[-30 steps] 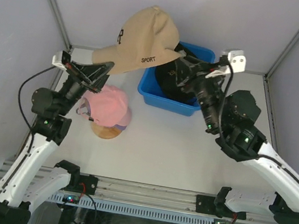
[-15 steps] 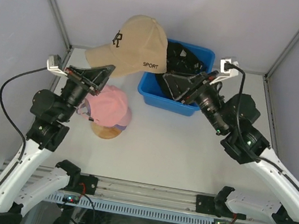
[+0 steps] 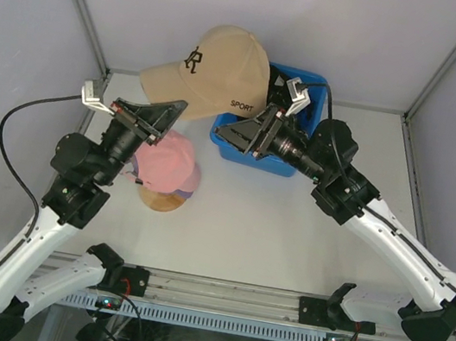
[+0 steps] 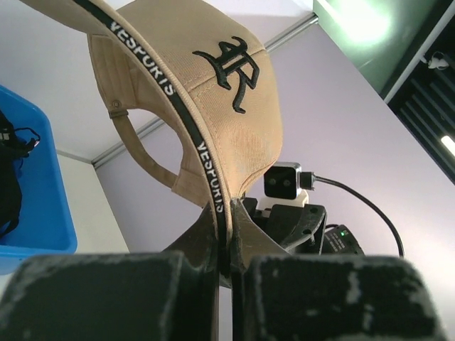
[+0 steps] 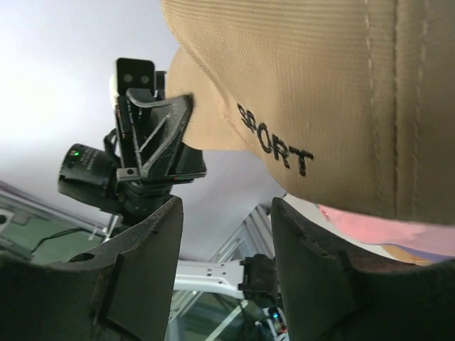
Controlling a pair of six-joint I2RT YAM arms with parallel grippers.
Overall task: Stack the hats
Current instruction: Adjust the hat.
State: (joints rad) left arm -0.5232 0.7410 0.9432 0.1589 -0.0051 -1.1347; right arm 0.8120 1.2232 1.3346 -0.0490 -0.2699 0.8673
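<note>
My left gripper (image 3: 177, 109) is shut on the rim of a tan cap (image 3: 214, 68) marked "SPORT" and holds it up in the air above the table's back left. In the left wrist view the fingers (image 4: 226, 213) pinch the cap's black-banded edge (image 4: 213, 106). My right gripper (image 3: 227, 132) is open and empty, just under the tan cap's right side; in the right wrist view its jaws (image 5: 226, 206) stand apart below the cap (image 5: 320, 85). A pink cap (image 3: 168, 161) sits on a wooden stand (image 3: 161, 201) over a lavender cap (image 3: 183, 189).
A blue bin (image 3: 248, 154) stands at the back centre, mostly behind my right arm; something black lies in it (image 4: 7, 185). Grey walls close in the back and both sides. The aluminium rail (image 3: 216, 295) runs along the near edge.
My right arm has swung left from over the bin to just under the tan cap. My left gripper has shifted slightly right with the cap still in it.
</note>
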